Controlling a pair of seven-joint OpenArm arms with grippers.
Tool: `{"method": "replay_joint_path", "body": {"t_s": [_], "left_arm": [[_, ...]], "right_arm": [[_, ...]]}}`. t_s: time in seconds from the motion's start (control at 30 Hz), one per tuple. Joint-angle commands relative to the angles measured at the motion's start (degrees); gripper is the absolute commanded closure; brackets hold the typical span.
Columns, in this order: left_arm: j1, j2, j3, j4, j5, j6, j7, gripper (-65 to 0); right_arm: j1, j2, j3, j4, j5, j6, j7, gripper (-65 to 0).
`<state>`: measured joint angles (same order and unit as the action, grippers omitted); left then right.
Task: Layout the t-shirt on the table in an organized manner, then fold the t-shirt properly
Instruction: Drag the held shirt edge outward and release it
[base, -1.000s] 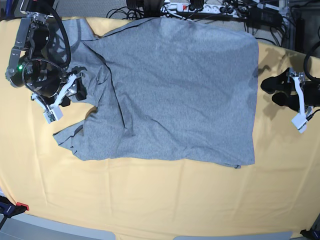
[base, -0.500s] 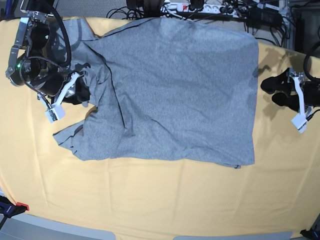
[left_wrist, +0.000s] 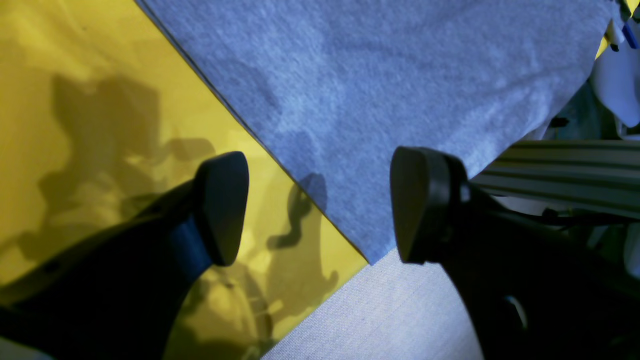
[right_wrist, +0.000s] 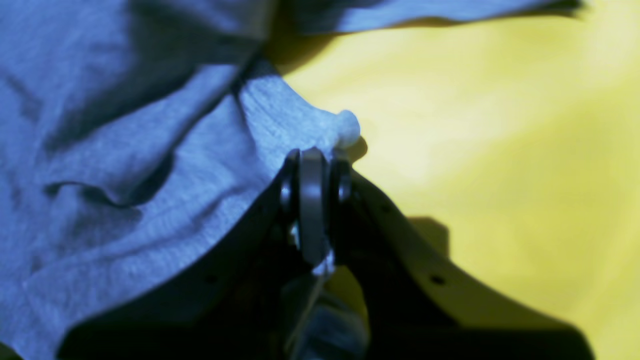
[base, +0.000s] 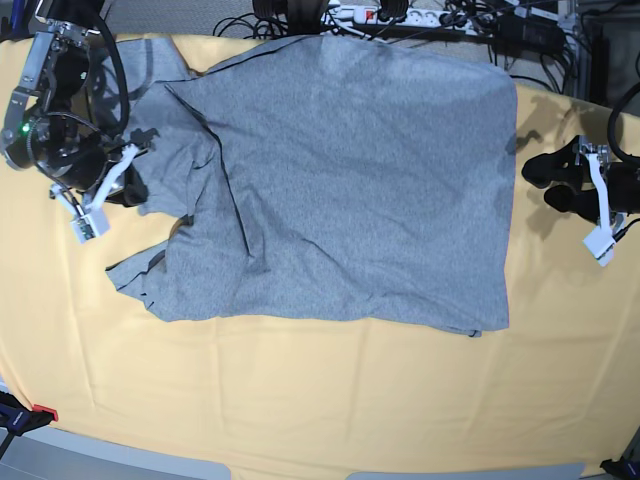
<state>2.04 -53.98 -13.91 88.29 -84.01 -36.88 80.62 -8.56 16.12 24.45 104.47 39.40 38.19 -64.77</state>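
Pinching a puckered edge of the t-shirt (base: 340, 190), the right gripper (right_wrist: 312, 165) has its jaws clenched on a small fold of grey cloth at the shirt's bunched sleeve side. The left gripper (left_wrist: 317, 205) hangs released, jaws wide apart, beside the shirt's opposite edge, gripping nothing. The shirt lies spread across the far half of the table (base: 300, 390), mostly flat but creased near the right gripper. It looks light, soft and limp, likely to sag and wrinkle when lifted, so seams, hems and sleeve edges are probably the best holds. No lettering, brand or label can be read in any view.
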Motion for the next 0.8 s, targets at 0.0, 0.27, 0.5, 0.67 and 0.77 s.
{"method": "replay_joint_path", "body": {"t_s": [0.0, 0.27, 0.5, 0.67, 0.77], "left_arm": [[-0.96, -1.55, -0.81, 0.46, -0.99, -0.20, -0.62, -45.8], [-0.96, -1.55, -0.81, 0.46, -0.99, -0.61, -0.62, -45.8], [-0.96, -1.55, -0.81, 0.46, -0.99, -0.61, -0.62, -45.8], [-0.96, -1.55, -0.81, 0.46, -0.99, -0.61, -0.62, -45.8], [-0.96, -1.55, -0.81, 0.46, -0.99, -0.61, -0.62, -45.8]], "right_arm": [[0.79, 0.87, 1.97, 2.14, 0.68, 0.17, 1.05, 0.0], [0.48, 0.87, 14.88, 6.49, 4.33, -3.45, -1.49, 0.0], [0.46, 0.87, 20.76, 6.49, 5.38, -7.82, -7.43, 0.0], [0.46, 0.85, 25.05, 6.49, 5.35, -8.87, -8.68, 0.0], [0.46, 0.85, 26.23, 6.49, 5.64, -10.16, -10.56, 0.0]]}}
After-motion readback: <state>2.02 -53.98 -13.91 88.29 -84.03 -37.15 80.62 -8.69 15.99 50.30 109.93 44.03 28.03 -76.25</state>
